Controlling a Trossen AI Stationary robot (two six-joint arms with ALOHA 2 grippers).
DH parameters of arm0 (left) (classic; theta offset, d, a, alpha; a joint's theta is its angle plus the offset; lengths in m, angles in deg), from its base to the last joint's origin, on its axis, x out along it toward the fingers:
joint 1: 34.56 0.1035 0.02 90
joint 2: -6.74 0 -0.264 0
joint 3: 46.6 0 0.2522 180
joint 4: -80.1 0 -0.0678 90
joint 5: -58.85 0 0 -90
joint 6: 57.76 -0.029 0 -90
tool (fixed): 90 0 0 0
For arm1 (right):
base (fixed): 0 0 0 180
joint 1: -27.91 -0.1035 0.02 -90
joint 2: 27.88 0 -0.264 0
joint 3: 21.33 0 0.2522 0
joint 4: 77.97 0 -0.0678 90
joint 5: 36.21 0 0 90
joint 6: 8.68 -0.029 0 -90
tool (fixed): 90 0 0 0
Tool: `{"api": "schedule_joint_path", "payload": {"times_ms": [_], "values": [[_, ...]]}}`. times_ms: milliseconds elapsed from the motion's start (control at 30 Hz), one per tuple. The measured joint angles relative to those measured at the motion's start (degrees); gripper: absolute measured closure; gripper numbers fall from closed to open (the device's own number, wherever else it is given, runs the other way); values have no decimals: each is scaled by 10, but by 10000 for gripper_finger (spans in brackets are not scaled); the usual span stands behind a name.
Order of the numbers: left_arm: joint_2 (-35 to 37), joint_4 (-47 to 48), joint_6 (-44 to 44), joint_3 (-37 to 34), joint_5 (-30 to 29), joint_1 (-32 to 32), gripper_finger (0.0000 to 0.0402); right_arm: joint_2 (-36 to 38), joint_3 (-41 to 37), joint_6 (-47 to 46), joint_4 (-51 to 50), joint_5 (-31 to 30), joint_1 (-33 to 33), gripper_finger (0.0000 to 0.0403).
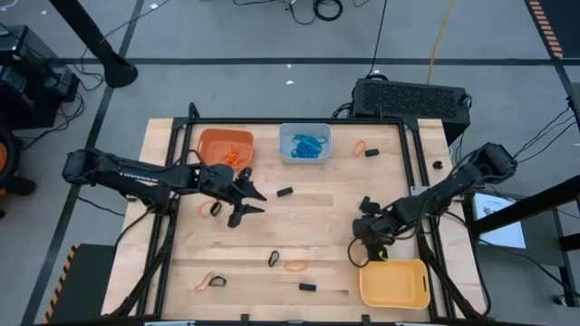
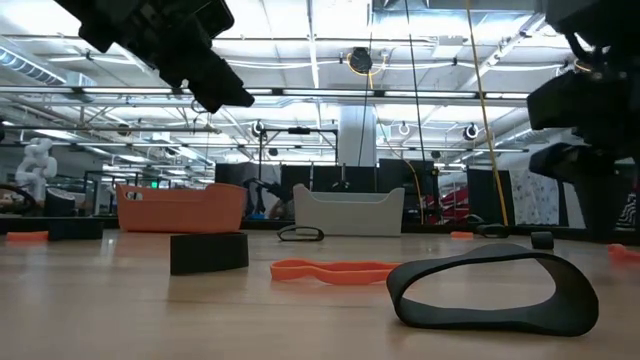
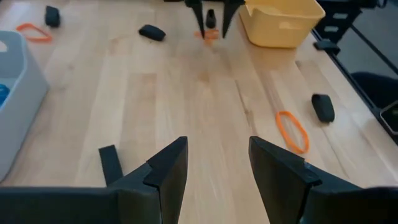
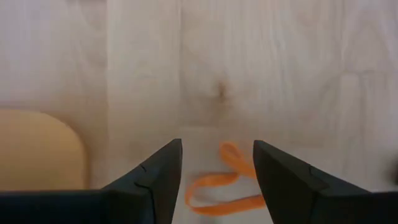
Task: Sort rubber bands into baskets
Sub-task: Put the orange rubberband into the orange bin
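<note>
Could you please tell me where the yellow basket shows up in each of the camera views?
High view: yellow basket at the table's near right corner.
Low view: not in it.
Left wrist view: far across the table.
Right wrist view: a corner beside the right gripper.
Shared landmark: the right gripper, just beside it.

Pale wooden table [image 4: 280,56] with visible grain, smooth and slightly shiny. Matt dark plastic fingers [image 4: 155,180] of right gripper [image 4: 217,177]; between them, thin orange rubber band [image 4: 227,183]. Beside it, smooth yellow plastic basket [image 4: 37,149].
</note>
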Motion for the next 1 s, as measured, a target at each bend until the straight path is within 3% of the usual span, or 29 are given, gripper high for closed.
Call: {"api": "schedule_joint_path", "payload": {"times_ms": [367,467,633,800,1000], "values": [[-5,0,-31,0,0,-8,223,-29,0,34,-19,-23,0,227],[-5,0,-31,0,0,-8,223,-29,0,29,-19,-23,0,266],[-5,-29,-29,0,0,-10,223,-29,13,30,-17,-25,0,383],[-17,-97,-27,0,0,-26,223,-26,44,28,-16,-57,1,396],[-86,-232,-27,0,0,-64,223,-7,79,34,-14,-124,1,401]]}}
